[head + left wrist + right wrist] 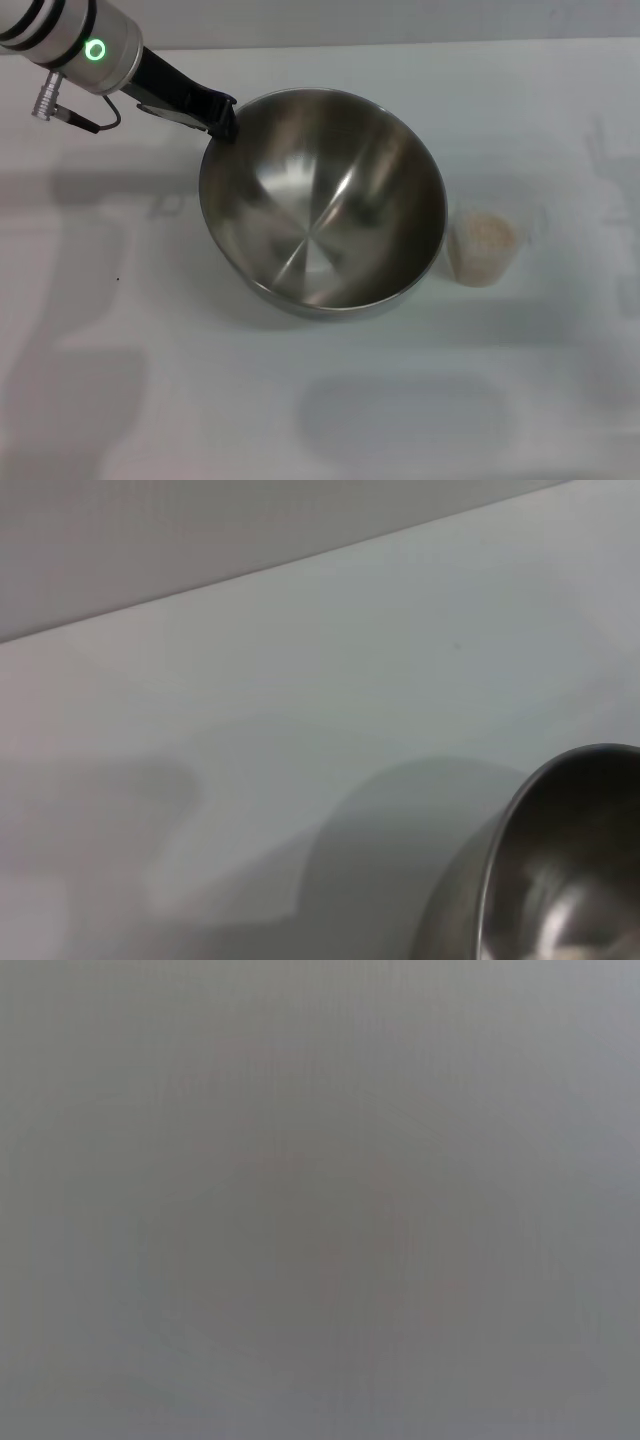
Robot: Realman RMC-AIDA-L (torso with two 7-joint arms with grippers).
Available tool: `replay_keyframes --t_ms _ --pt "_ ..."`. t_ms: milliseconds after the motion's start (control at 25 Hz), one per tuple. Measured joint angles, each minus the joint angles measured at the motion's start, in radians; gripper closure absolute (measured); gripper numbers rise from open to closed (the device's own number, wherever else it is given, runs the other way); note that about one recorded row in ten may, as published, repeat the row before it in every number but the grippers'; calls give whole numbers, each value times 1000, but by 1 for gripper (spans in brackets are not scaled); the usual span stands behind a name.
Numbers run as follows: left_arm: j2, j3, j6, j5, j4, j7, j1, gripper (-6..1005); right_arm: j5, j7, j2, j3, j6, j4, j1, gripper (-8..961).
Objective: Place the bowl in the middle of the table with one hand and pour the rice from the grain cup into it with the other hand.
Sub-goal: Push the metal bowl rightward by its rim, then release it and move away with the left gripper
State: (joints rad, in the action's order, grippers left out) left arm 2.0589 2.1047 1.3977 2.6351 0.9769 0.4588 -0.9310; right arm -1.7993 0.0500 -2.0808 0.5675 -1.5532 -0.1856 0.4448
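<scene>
Left tool is gripping the bowl's rim, tilting it on the counter. Rice is waiting unpoured in the grain cup just beside the bowl; the right tool is showing nowhere.

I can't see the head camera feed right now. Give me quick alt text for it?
The left end effector grips the far-left rim of the empty, tilted bowl, near the middle of the table. The grain cup, with rice inside, stands upright just to the bowl's right. The right arm is not in this view.
</scene>
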Motion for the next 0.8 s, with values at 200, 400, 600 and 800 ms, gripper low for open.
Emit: replay_keyframes --t_ms 200,400,600,800 --pt "0 -8 -7 2 -1 0 2 906 0 0 -1 -2 -1 0 -2 324" --pt "-3 -1 -6 -2 -1 0 3 900 0 1 -1 -2 -2 -2 -4 324" --pt "-6 1 -2 -1 -3 0 1 895 -1 2 -1 -2 -2 -5 -5 325" --pt "-6 2 -12 -1 11 -1 6 794 -2 2 -1 -2 -3 -7 -5 325"
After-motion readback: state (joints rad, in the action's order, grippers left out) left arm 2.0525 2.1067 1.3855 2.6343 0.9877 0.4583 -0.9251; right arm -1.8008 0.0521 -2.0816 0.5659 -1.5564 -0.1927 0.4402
